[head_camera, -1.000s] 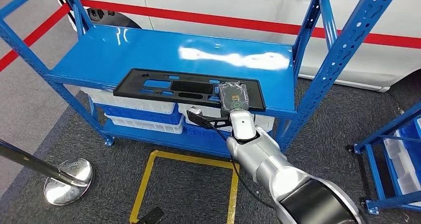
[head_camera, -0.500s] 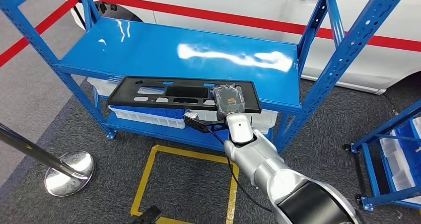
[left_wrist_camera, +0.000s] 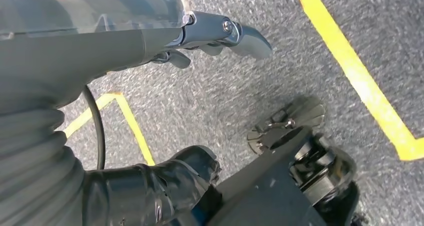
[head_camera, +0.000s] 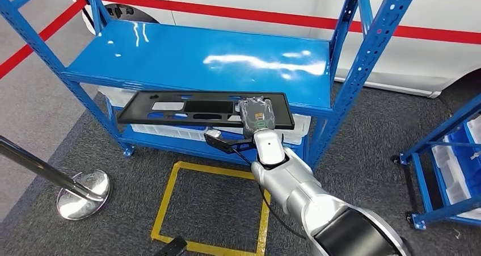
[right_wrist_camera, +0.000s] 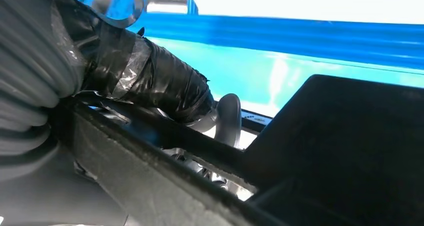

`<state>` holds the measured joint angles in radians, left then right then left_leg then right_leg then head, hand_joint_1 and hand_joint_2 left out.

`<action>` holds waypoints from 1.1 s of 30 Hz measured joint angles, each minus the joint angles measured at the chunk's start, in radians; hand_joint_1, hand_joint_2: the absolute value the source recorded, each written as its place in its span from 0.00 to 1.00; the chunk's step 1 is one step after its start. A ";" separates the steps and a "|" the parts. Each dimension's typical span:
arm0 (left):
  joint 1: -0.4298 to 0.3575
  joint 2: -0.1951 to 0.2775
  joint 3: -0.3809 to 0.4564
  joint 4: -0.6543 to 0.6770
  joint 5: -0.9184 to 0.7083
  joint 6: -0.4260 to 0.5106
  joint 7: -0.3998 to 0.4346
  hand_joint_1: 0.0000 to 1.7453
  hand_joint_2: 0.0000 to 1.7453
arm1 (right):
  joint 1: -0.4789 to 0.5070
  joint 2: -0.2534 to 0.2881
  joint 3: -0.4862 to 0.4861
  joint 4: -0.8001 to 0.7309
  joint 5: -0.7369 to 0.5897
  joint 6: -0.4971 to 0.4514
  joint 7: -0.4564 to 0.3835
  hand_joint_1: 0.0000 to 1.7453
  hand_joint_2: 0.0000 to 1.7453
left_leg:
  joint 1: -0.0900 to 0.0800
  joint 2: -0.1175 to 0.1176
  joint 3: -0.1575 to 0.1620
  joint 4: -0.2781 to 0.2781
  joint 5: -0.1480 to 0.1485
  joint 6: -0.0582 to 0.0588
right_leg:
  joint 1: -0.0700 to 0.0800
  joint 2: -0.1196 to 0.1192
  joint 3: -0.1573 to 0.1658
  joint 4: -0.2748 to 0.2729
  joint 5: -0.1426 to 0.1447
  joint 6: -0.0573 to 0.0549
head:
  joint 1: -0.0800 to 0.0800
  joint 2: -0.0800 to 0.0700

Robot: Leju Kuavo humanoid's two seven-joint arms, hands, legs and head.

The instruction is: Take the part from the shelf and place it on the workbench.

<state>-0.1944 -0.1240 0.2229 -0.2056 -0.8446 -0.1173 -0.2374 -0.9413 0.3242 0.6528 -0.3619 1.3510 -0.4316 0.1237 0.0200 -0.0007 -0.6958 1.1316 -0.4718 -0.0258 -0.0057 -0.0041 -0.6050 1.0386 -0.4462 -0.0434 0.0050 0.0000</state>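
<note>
My right hand (head_camera: 258, 115) grips the black part (head_camera: 187, 107) at its right end — part juts past the blue shelf's (head_camera: 198, 60) near edge.

A long, flat black plastic part (head_camera: 198, 107), a rectangular panel pierced by several oblong and rectangular cut-outs, lies roughly level along the front edge of the blue metal shelf (head_camera: 187, 57), with most of its length jutting out past the shelf's lip over the lower tier. Through its openings show patches of blue and white from below. Its right end is covered by the robot's right hand (head_camera: 256, 114), which grips it from the front. In the right wrist view, the part's dark matte edge (right_wrist_camera: 320, 151) runs close across the foreground, the glossy blue shelf surface behind it.
</note>
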 joint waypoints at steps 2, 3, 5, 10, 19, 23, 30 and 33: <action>0.001 0.000 0.004 0.000 0.005 0.002 0.000 0.00 1.00 | 0.002 0.005 0.004 -0.001 -0.004 0.004 -0.005 1.00 1.00 | 0.000 0.000 -0.034 0.118 -0.070 -0.004 | 0.003 0.000 -0.015 0.001 0.011 -0.004 | 0.000 0.000; 0.002 0.000 0.006 0.000 0.006 0.002 -0.001 0.00 1.00 | 0.005 0.007 0.007 -0.002 -0.007 0.006 -0.007 1.00 1.00 | 0.001 0.000 -0.037 0.149 -0.083 -0.004 | 0.006 0.000 -0.022 0.002 0.016 -0.004 | 0.000 0.000; 0.003 0.000 0.010 0.000 0.008 0.003 -0.003 0.00 1.00 | 0.011 0.009 0.011 -0.007 -0.012 0.011 -0.011 1.00 1.00 | 0.000 0.000 0.009 0.107 -0.061 0.002 | 0.010 0.001 -0.035 0.004 0.026 -0.003 | 0.000 0.000; 0.002 0.004 0.016 0.000 0.008 0.005 -0.005 0.00 1.00 | 0.016 0.016 0.011 -0.019 -0.017 0.011 -0.015 1.00 1.00 | -0.016 0.001 0.137 -0.107 -0.002 0.029 | 0.013 -0.001 -0.050 0.006 0.046 0.017 | 0.000 0.000; 0.004 0.002 0.017 0.000 0.009 0.006 -0.006 0.00 1.00 | 0.029 0.016 0.018 -0.023 -0.020 0.012 -0.021 1.00 1.00 | -0.007 0.009 0.073 -0.118 0.066 0.057 | 0.002 0.004 -0.131 0.276 -0.130 0.056 | 0.001 0.000; 0.005 0.001 0.017 0.000 0.010 0.006 -0.006 0.00 1.00 | 0.030 0.018 0.027 -0.030 -0.020 0.019 -0.021 1.00 1.00 | -0.008 0.008 0.042 -0.101 0.080 0.044 | 0.005 0.004 0.027 0.053 -0.061 0.044 | 0.001 0.000; 0.008 0.002 0.020 0.000 0.010 0.012 -0.012 0.00 1.00 | 0.031 0.024 0.035 -0.042 -0.037 0.027 -0.022 1.00 1.00 | -0.003 0.005 0.003 -0.032 0.029 0.005 | 0.002 0.000 0.029 -0.015 -0.017 0.001 | 0.000 0.000; 0.010 0.002 0.020 0.000 0.006 0.014 -0.023 0.00 1.00 | 0.038 0.024 0.039 -0.045 -0.064 0.025 -0.034 1.00 1.00 | 0.001 0.005 -0.049 0.141 -0.066 -0.008 | 0.003 -0.001 0.008 -0.014 -0.002 -0.003 | -0.001 0.000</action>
<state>-0.1842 -0.1217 0.2426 -0.2056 -0.8383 -0.1032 -0.2607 -0.9034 0.3481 0.6918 -0.4070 1.2865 -0.4062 0.0901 0.0209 0.0041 -0.7444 1.2722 -0.5377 -0.0339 -0.0032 -0.0049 -0.5974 1.0244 -0.4487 -0.0461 0.0043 0.0000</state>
